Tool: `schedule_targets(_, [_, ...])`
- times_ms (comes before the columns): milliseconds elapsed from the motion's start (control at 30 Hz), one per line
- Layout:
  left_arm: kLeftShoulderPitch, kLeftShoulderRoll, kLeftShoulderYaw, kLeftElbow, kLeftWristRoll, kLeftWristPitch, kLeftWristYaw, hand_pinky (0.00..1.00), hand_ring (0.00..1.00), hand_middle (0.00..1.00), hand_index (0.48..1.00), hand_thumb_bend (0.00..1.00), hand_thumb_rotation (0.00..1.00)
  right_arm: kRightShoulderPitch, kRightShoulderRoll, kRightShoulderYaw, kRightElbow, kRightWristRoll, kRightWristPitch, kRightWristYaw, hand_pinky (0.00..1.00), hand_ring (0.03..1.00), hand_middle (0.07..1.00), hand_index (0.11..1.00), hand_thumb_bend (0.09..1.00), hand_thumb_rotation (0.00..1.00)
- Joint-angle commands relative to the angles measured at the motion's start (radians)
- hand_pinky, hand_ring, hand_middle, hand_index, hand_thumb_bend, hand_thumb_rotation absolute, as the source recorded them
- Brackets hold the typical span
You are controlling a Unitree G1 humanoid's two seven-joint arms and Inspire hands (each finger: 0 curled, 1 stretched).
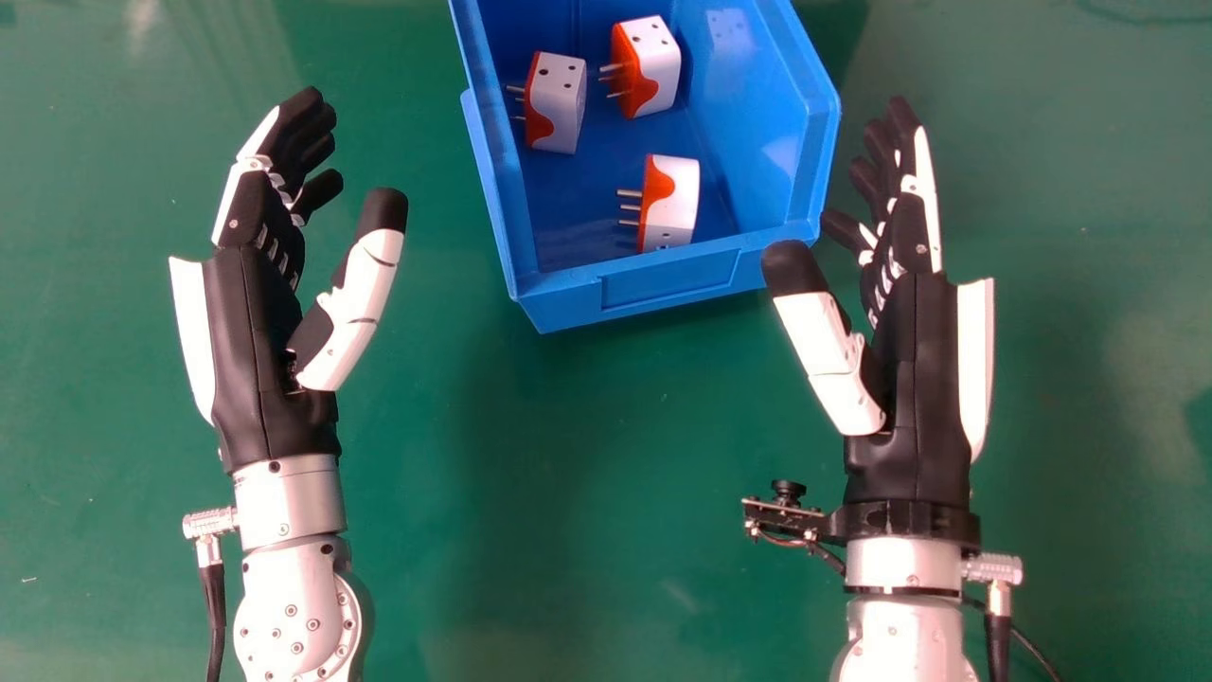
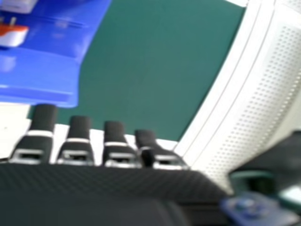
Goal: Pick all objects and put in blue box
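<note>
1. On the green tabletop point(image 1: 568, 474): blue box point(image 1: 568, 303), open-topped, ahead of & btwn the two hands.
2. In the blue box, far part, L side: L plug point(image 1: 566, 102), white w/ orange, pins twd the box's L wall.
3. Also in the box's far part, just R of that one: far plug point(image 1: 658, 62), same colours, tilted a bit, pins twd L too.
4. In the box's near part, close to its near wall: near plug point(image 1: 677, 204), orange & white, pins twd L. All 3 lie apart from each other.
5. L of the box, well apart from it: L hand point(image 1: 246, 350), open, fingers extended fwd, thumb out on the box side.
6. At the box's near R corner: R hand point(image 1: 909, 350), open too, fingers straight, pointing fwd alongside the box's R side. Thumb overlaps that corner in the head view; can't tell if it touches. R hand view: fingers point(image 2: 80, 129) extended, box close by w/ parts of 2 plugs inside.
7. Nearer the robot than the box, on the R wrist: small cam bracket point(image 1: 786, 516), sticking out twd the L.
8. Beyond the tabletop, per R hand view: white perforated surface point(image 2: 277, 70), apart from the box.
</note>
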Motion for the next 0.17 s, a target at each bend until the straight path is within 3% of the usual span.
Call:
schedule_targets(0, [0.002, 0.005, 0.001, -0.017, 0.001, -0.012, -0.005, 0.81, 0.84, 0.84, 0.805, 0.64, 0.49, 0.013, 0.061, 0.006, -0.035, -0.009, -0.011, -0.016, 0.82, 0.926, 0.940, 0.943, 0.698, 0.86])
schedule_targets(133, [0.005, 0.005, 0.001, -0.021, 0.007, -0.007, -0.001, 0.81, 0.84, 0.84, 0.805, 0.64, 0.49, 0.011, 0.057, 0.006, -0.027, -0.027, -0.011, -0.033, 0.82, 0.926, 0.939, 0.942, 0.698, 0.86])
